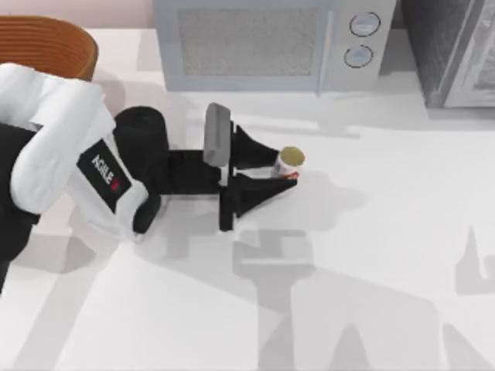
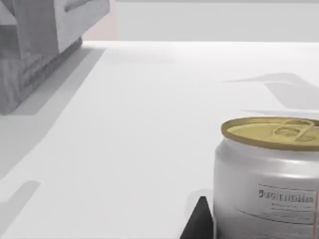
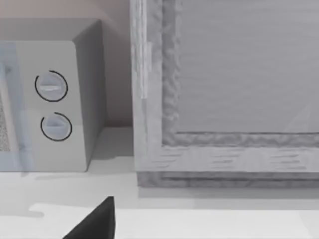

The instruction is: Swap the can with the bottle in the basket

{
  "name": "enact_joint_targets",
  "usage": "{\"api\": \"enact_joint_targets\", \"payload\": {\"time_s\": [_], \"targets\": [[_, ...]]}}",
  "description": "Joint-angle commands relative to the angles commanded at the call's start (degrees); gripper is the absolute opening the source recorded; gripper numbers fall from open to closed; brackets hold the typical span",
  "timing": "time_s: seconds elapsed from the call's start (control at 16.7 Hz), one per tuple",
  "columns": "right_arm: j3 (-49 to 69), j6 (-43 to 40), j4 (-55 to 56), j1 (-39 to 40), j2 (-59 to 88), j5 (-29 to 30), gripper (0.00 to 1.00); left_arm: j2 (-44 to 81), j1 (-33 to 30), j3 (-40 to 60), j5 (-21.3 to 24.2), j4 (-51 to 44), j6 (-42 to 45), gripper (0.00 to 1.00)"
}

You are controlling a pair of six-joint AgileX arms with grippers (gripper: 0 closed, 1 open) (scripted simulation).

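The basket [image 1: 46, 45] sits at the table's [image 1: 371, 255] far left corner, cut off by the frame edge, well apart from the can [image 1: 289, 164]. The left arm reaches rightward from beside the basket, its left gripper [image 1: 280, 167] closed on the upright can with one finger on each side of it. The can stands in front of the microwave [image 1: 271, 42], with bare table open right of it and toward the near edge. In the left wrist view the can [image 2: 269, 174] stands upright beside a dark fingertip [image 2: 199, 221]. The right gripper's one visible finger [image 3: 97, 221] points toward the microwave [image 3: 55, 99] and a grey cabinet [image 3: 224, 89]; whether it is open, I cannot tell.
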Motion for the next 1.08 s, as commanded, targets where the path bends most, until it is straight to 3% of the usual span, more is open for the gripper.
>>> {"api": "enact_joint_targets", "payload": {"time_s": [0.24,1.02,1.08], "targets": [[0.00,0.00,0.00,0.00,0.00,0.00,1.00,0.00,0.00,0.00,0.00,0.00,0.00,0.00],[0.00,0.00,0.00,0.00,0.00,0.00,1.00,0.00,0.00,0.00,0.00,0.00,0.00,0.98],[0.00,0.00,0.00,0.00,0.00,0.00,1.00,0.00,0.00,0.00,0.00,0.00,0.00,1.00]]}}
